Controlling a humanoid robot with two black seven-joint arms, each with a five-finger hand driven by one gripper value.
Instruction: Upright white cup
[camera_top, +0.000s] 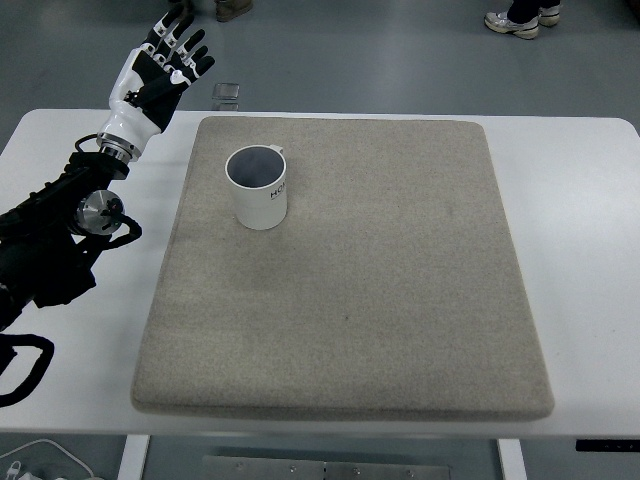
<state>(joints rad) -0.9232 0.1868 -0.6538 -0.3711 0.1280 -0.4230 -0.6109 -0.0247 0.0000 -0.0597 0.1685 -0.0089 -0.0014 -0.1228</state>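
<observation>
Above the table's far-left corner, left hand (160, 65) raised, spread.

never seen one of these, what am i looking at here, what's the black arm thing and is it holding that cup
This is a humanoid robot at a white table, seen from a camera high on the robot's own side, looking forward and down. The black arm coming in from the left ends in a five-fingered left hand, raised above the table's far left corner with its fingers spread. It holds nothing. The white cup stands upright, open end up, on a beige mat covering most of the table, well apart from the hand. The right arm is out of view. The shoes at the top edge belong to a person standing beyond the table.
</observation>
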